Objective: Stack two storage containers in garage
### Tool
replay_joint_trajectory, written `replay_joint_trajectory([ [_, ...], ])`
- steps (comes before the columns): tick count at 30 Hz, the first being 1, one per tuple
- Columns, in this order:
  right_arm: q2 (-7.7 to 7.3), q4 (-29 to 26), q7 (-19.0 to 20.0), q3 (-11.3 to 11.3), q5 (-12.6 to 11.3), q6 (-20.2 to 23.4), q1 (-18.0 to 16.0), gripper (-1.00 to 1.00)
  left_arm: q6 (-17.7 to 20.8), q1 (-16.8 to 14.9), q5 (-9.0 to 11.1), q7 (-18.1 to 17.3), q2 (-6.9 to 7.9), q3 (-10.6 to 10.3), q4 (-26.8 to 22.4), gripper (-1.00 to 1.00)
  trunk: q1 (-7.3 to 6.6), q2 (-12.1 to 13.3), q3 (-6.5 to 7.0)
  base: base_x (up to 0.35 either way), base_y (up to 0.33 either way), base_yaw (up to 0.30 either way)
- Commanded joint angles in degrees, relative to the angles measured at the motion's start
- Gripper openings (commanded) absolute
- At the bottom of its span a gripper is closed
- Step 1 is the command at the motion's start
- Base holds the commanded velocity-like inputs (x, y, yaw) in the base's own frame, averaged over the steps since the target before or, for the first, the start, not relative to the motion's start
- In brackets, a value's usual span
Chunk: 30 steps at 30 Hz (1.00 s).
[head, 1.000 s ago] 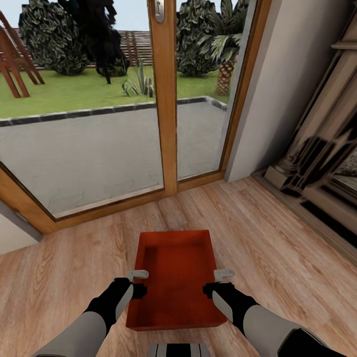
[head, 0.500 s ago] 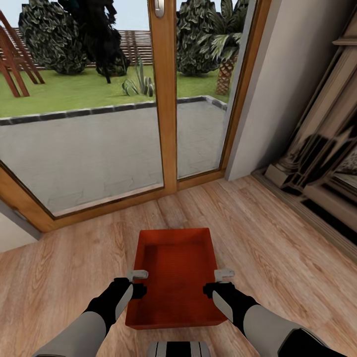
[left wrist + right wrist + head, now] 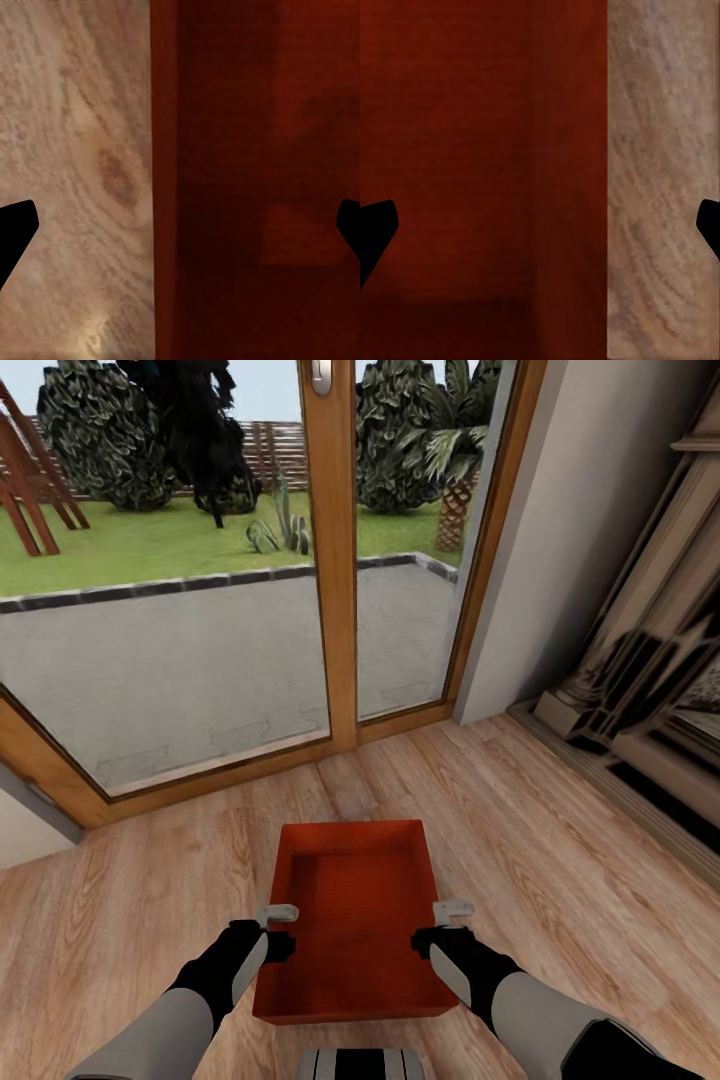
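The orange-red storage container [image 3: 352,920] sits on the light wood plank floor [image 3: 560,860] between both sets of fingers. The left fingers [image 3: 16,229] are spread wide, straddling its left wall; the right fingers [image 3: 376,229] likewise straddle its right wall, released. Ahead stands a glass door [image 3: 330,560].

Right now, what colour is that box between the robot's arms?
Orange-red storage container, clearest in the head view.

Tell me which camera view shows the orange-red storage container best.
The head view: the whole storage container lies open-topped on the wood floor between both grippers. Each wrist view gives only a close wall section beside floor.
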Motion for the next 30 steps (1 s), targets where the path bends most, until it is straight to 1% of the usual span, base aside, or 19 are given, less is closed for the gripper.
replay_joint_trajectory([
  [1, -0.05, -0.1, -0.4, 0.5, -0.4, 0.3, -0.1, 1.0, 0.3, 0.0, 0.4, 0.4, -0.01, -0.1, -0.1, 1.0, -0.01, 0.0, -0.04, 0.0, 0.0, 0.0],
  [12, -0.07, -0.1, -0.4, 0.4, -0.4, 0.3, -0.1, 1.0, 0.3, 0.0, 0.4, 1.0, 0.1, 0.0, -0.2, 1.0, -0.01, 0.0, -0.04, 0.0, 0.0, 0.0],
  [17, -0.36, -0.1, -0.4, 0.4, -0.4, 0.3, -0.1, 1.0, 0.4, 0.0, 0.5, 1.0, 0.19, 0.0, 0.0, 1.0, -0.01, 0.0, -0.04, 0.0, 0.0, 0.0],
  [20, -0.43, -0.1, -0.4, 0.4, -0.5, 0.3, -0.1, 1.0, 0.4, 0.0, 0.8, 1.0, 0.68, 0.1, 0.1, 1.0, -0.01, 0.0, -0.04, 0.0, 0.0, 0.0],
  [21, -0.46, -0.1, -0.4, 0.4, -0.5, 0.3, -0.1, 1.0, 0.4, 0.0, 0.9, 1.0, 0.88, 0.1, 0.2, -1.0, -0.01, 0.0, -0.04, 0.0, 0.0, 0.0],
  [22, -0.5, -0.1, -0.4, 0.4, -0.5, 0.3, -0.1, -1.0, 0.4, 0.0, 1.1, 1.0, 1.24, 0.1, 0.5, -1.0, -0.01, 0.0, -0.04, 0.0, 0.0, 0.0],
  [30, -0.59, -0.1, -0.4, 0.4, -0.5, 0.3, -0.1, -1.0, 0.4, 0.0, 0.9, 1.0, 1.45, 0.0, 0.5, -1.0, -0.01, 0.0, -0.04, 0.0, 0.0, 0.0],
])
